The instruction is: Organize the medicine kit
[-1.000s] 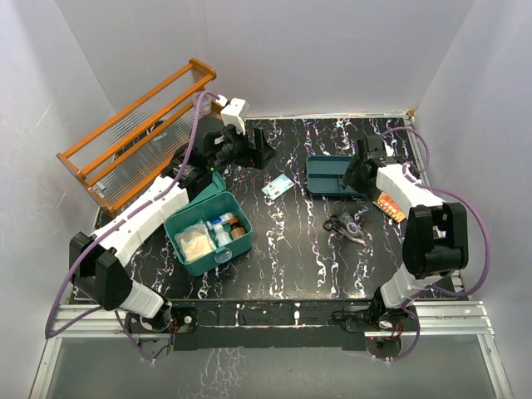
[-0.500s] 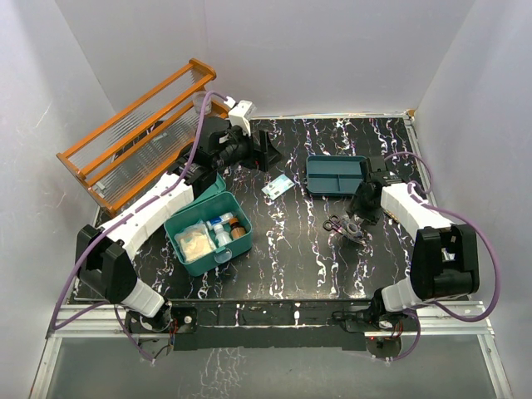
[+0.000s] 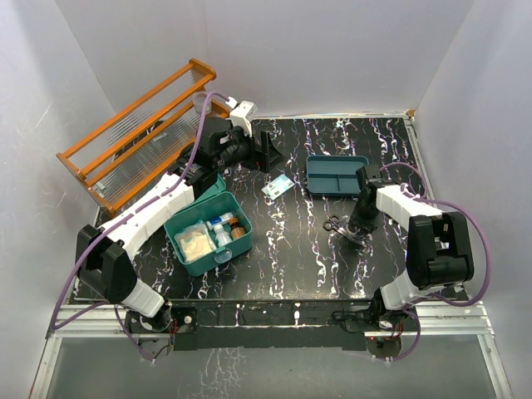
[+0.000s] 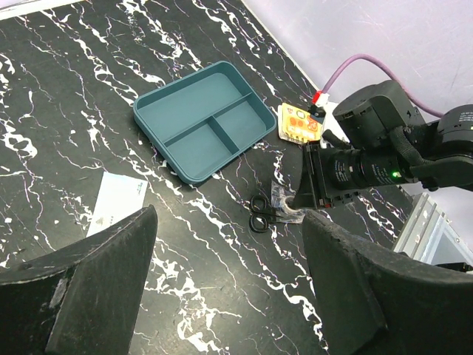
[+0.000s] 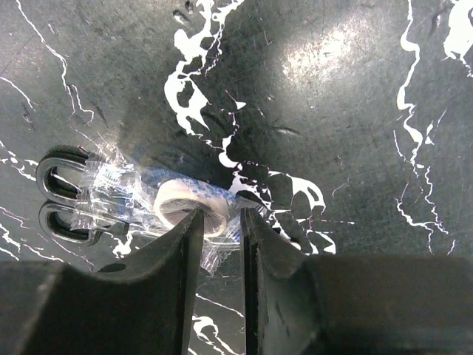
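The medicine kit [image 3: 204, 233], a teal-green box, stands open at the left with a cream pouch and small bottles inside. My right gripper [image 3: 356, 228] is down on the table right of centre. Its jaws [image 5: 220, 222] stand narrowly apart, pinching the wall of a white tape roll [image 5: 188, 203] in a clear bag. Black scissors [image 5: 63, 200] lie against the bag's left side, and they also show in the top view [image 3: 334, 223]. My left gripper [image 4: 229, 281] is wide open and empty, held above the table at the back [image 3: 270, 158].
A shallow teal compartment tray [image 3: 337, 174] lies behind the right gripper. A white card [image 3: 278, 187] lies mid-table. An orange packet [image 4: 299, 126] lies beside the tray. An orange wooden rack [image 3: 137, 137] leans at the back left. White walls enclose the table.
My right gripper has moved from the teal tray toward the near side and down onto the bagged tape roll by the scissors. My left gripper has shifted slightly right and stays open.
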You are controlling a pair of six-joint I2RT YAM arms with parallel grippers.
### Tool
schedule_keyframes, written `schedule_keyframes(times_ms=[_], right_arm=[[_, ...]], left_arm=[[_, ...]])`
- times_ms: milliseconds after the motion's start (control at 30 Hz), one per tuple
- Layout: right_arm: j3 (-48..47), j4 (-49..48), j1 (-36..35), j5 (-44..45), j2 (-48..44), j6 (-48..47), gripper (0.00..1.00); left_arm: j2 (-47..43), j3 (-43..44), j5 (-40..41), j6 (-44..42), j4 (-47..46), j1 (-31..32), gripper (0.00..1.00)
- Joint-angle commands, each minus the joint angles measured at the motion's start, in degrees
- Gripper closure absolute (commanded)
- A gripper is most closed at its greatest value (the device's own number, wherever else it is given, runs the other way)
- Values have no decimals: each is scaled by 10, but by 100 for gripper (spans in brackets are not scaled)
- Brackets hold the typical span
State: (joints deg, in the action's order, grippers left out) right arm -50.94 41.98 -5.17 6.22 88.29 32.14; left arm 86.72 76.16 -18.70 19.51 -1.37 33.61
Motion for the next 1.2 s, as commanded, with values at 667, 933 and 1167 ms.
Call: schedule_keyframes(times_ms=[667, 933, 1167], right_arm=[[-56, -141, 2, -22, -62, -55, 100], [-155, -215, 0, -79, 7, -109, 99], [-232, -227, -6, -104, 80, -307, 100]], left_arm=[[-21, 24, 15, -18, 19, 2, 20], [-28, 27, 29, -23, 41, 2, 21], [-32, 41, 35, -36, 65, 2, 21]])
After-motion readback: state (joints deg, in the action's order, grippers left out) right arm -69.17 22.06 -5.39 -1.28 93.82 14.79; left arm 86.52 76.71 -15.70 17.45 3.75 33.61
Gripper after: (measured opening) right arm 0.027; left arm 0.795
